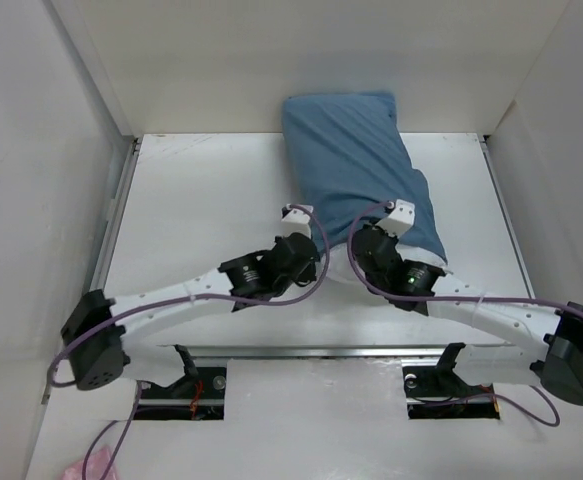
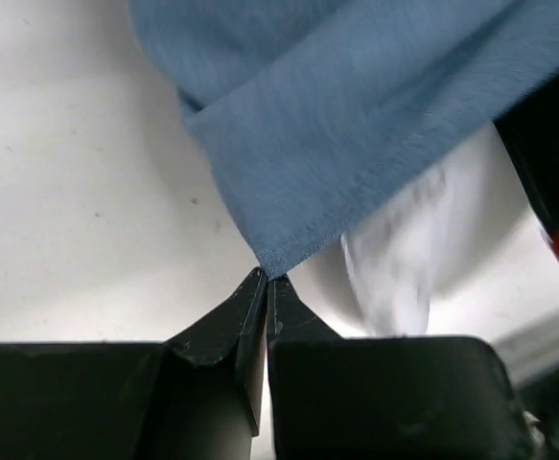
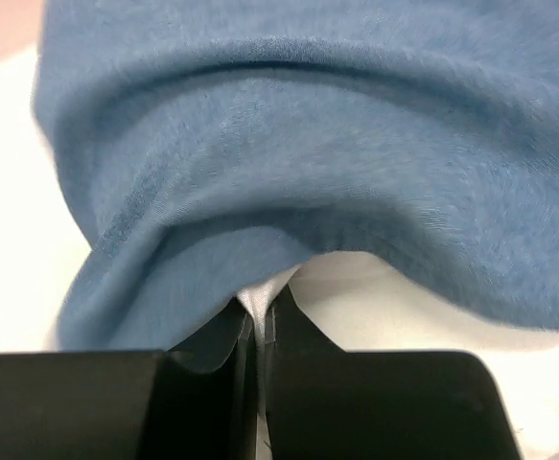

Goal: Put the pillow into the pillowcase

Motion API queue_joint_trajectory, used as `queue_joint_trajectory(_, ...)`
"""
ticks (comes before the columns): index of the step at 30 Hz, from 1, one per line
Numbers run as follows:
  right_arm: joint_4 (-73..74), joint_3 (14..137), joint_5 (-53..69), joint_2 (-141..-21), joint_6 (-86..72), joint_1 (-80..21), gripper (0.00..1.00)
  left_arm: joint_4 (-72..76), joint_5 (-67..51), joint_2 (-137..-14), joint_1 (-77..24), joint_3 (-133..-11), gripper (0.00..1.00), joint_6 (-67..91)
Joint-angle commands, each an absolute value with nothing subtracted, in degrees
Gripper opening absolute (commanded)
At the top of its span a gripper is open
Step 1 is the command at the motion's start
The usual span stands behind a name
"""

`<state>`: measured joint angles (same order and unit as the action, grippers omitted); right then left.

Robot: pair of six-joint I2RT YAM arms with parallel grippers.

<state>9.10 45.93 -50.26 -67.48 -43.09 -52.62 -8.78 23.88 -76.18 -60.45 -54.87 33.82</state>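
Table (image 1: 201, 200): white, walled on three sides. The load lies diagonally from the back wall toward the near right. The pillowcase (image 1: 356, 160) is filled out and plump along nearly its whole length. Its far end is up against the back wall, and its open mouth faces both arms at the near end. The pillow (image 3: 375, 287) is judged almost fully inside, since only a white bulge shows below the hem at the mouth. The left gripper (image 2: 267, 280) has its jaws pressed together on the very corner of the blue hem, with little cloth in the bite. The right gripper (image 3: 257, 311) is also closed. A sliver of white fabric sits between its tips, apparently pillow cloth, and the blue hem drapes just above it and over one finger. The step in hand is judged to be drawing the mouth over the last exposed end. To do it well, the left gripper should pull the hem toward the near edge, low and steady, while the right gripper holds or presses the white end inward, so the two act against each other. The left bite is marginal and a sharp tug may strip it. A deeper hold on the hem is advisable if the cloth starts to slide. The right gripper should let go of the white cloth before the hem passes over it, or the case will bunch at the fingers.
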Motion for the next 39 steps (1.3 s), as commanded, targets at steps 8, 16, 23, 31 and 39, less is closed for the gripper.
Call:
queue_joint_trajectory(8, -28.9, 45.2, -70.2, -72.0, -31.5, -52.3, 0.00, -18.4, 20.0, -57.4, -62.8, -49.2, 0.00, 40.5)
queue_joint_trajectory(16, -42.9, 44.6, -68.2, -87.0, -33.3, -52.3, 0.00, -21.6, 18.8, -47.8, -63.3, -49.7, 0.00, 42.4)
queue_joint_trajectory(23, -33.3, 47.4, -52.2, -84.6, -32.8, -52.8, 0.23, -24.2, 24.5, -45.5, -63.3, -49.2, 0.00, 45.7)
queue_joint_trajectory(31, -7.0, 50.7, -37.6, -72.9, -30.1, -52.8, 0.93, -25.3, 29.0, -51.2, -63.3, -51.2, 0.66, 46.0)
queue_joint_trajectory(39, 23.9, 54.1, -34.0, -59.5, -27.7, -52.8, 1.00, -13.7, 18.4, -66.1, -63.3, -55.1, 0.48, 33.1)
